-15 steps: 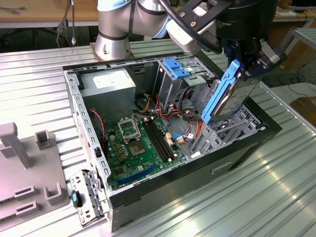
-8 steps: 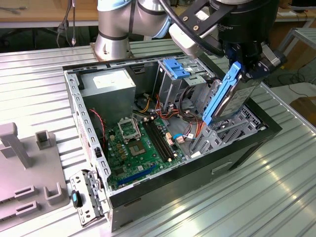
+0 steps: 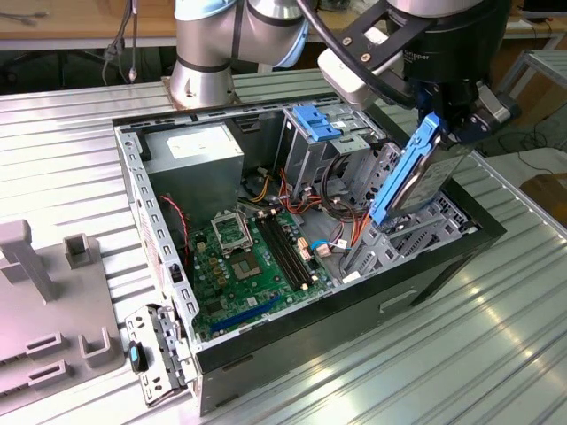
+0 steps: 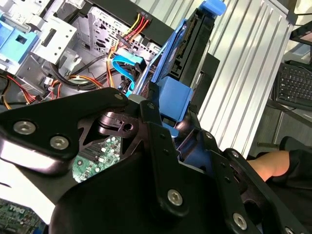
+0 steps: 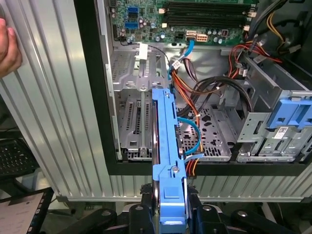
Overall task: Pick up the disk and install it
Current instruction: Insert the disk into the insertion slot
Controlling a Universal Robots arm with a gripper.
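Above the open computer case (image 3: 292, 332), the pincer (image 3: 447, 124) clamps the disk (image 3: 418, 173) at its upper end; its long axis slopes steeply down toward the motherboard (image 3: 244, 266) and cables (image 3: 341, 190) inside.

Robotics workshop: ribbed metal worktop (image 3: 425, 372), robot arm base (image 3: 202, 75) at 12 o'clock, opened computer case (image 3: 292, 341) centre, grey fixtures (image 3: 35, 292) at 8 o'clock.

An open computer case (image 3: 310, 329) lies on a ribbed metal table (image 3: 434, 372), holding a green motherboard (image 3: 244, 266), a grey power supply box (image 3: 195, 152) and, beside that box, a blue-topped drive cage (image 3: 312, 124). At the exterior view's left, several grey fixtures sit on the table near the case. In the second wrist view a black keyboard (image 4: 296, 87) lies beyond the table.
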